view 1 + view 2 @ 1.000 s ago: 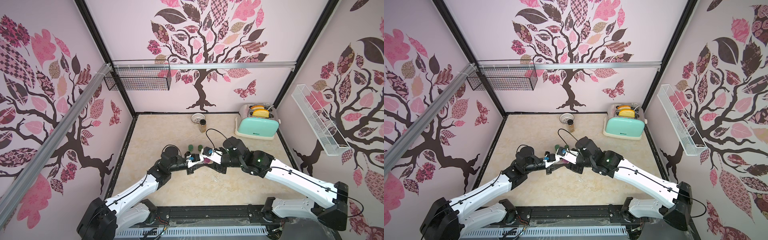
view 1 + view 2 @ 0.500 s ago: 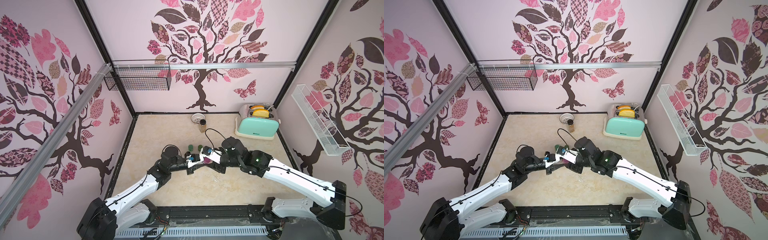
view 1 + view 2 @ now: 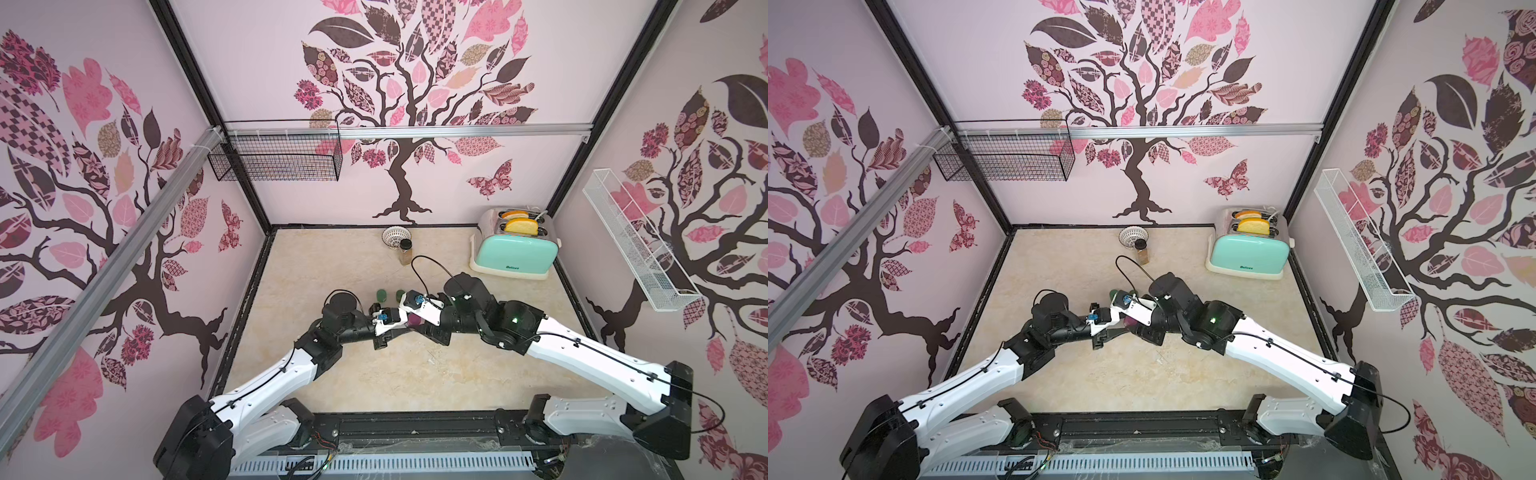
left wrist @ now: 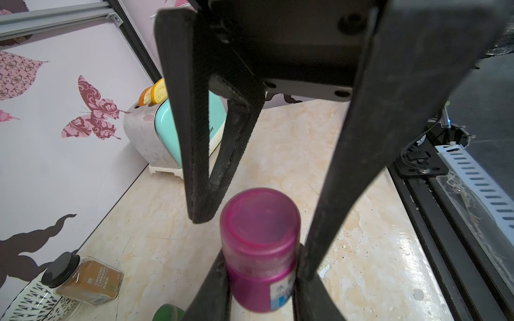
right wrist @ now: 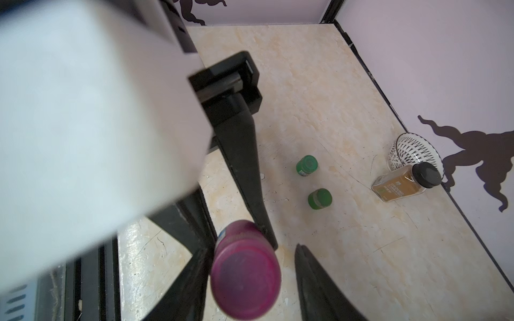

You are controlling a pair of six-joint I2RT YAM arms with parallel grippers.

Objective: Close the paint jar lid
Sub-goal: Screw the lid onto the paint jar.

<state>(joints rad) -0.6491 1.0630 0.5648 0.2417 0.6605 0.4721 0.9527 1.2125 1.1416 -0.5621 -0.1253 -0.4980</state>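
Clamping the jar (image 4: 258, 286) by its body, the left gripper (image 4: 260, 273) holds it roughly upright at the middle of the table (image 3: 374, 374). The right gripper (image 5: 250, 248) straddles the lid (image 5: 244, 280) from above, jaws part open, one touching it: best placed for the twist.

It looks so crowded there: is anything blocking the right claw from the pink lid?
Nothing visible does. The right gripper, jaws open, straddles the lid of the paint jar, which the left gripper holds below.

Both top views are looking steeply down over the whole table (image 3: 395, 374). Wrist cameras, seemingly opposed, are sharing the paint jar (image 4: 260, 250) close up.
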